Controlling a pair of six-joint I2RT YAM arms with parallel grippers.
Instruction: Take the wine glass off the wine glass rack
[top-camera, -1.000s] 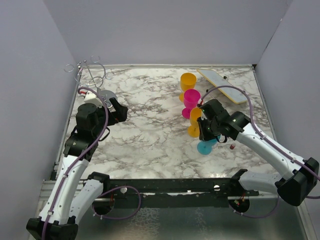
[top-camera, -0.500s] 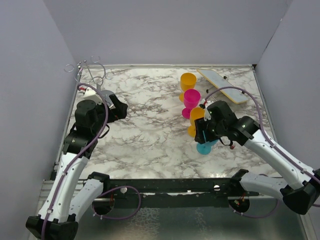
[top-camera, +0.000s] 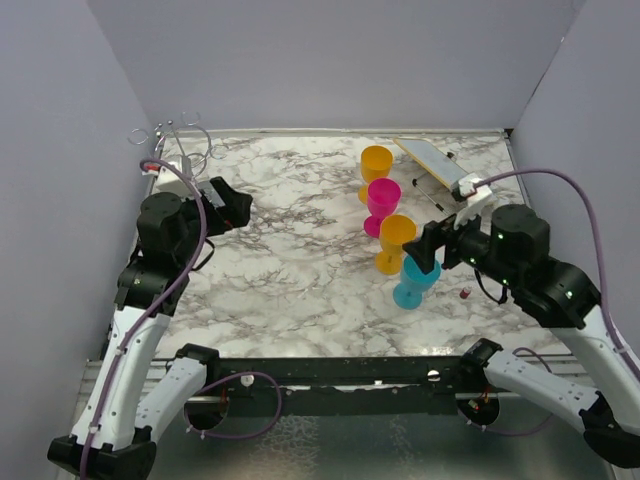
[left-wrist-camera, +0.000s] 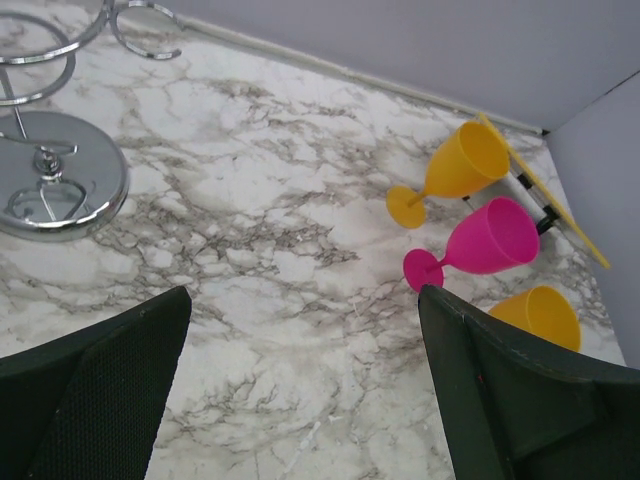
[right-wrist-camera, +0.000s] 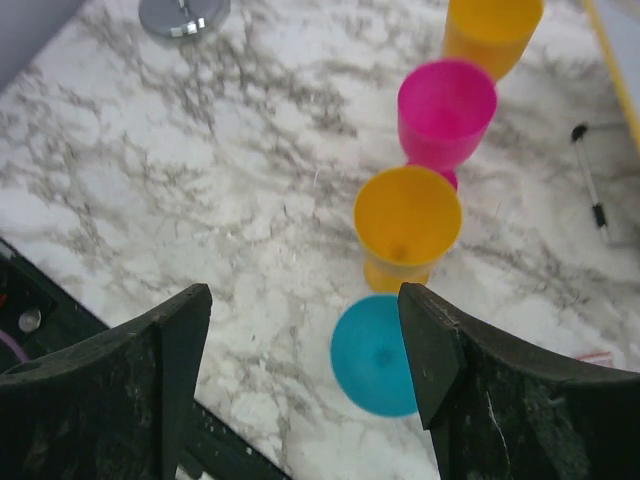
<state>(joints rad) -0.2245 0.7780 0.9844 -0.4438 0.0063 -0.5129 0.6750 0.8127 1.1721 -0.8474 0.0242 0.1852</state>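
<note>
The wine glass rack stands upright in the far left corner of the marble counter. Its thin stem is vertical on the round shiny disc, with the curled wire hoops at the top.

4 glasses stand on the counter well to the right of the rack, in 1 slanting row. In order of growing distance from the rack, they are the first orange glass, the pink glass, the second orange glass and the blue wine glass. The blue wine glass is the 1 farthest from the rack. It rests on its own foot with its long axis vertical and its bowl opening upward. The right wrist camera looks almost straight down into it.

The right gripper hangs just above the blue wine glass with its jaws parted and nothing between them. The left gripper hovers just beside the rack, on the side facing the glasses. Its jaws are spread wide and empty.

A flat pale grey board with yellow edges lies beyond the row, farther from the rack than the first orange glass.
</note>
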